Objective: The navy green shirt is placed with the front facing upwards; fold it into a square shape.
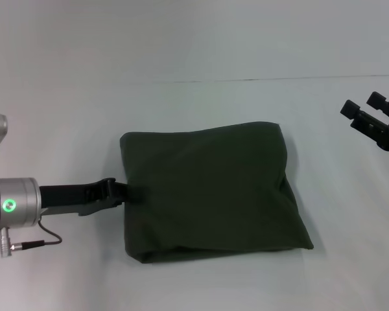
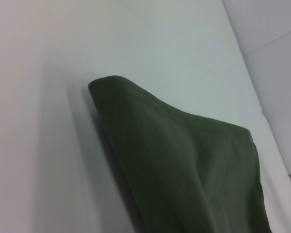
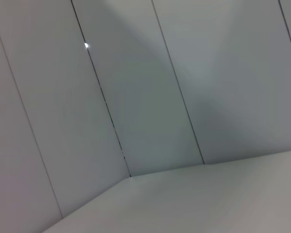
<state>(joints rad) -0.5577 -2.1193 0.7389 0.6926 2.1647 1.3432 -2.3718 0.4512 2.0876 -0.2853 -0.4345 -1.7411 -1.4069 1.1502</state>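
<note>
The navy green shirt (image 1: 211,191) lies on the white table, folded into a rough square with plain dark fabric on top. My left gripper (image 1: 131,192) reaches in from the left at table height. Its fingers come together on the middle of the shirt's left edge, with the tip lying over the cloth. In the left wrist view the folded shirt (image 2: 184,165) fills the near part of the picture, one rounded corner toward the bare table. My right gripper (image 1: 363,104) hovers open at the far right, well away from the shirt.
The white table (image 1: 201,278) runs on all sides of the shirt. Its back edge (image 1: 259,80) meets a pale wall. The right wrist view shows only panelled wall (image 3: 145,97) and a strip of table.
</note>
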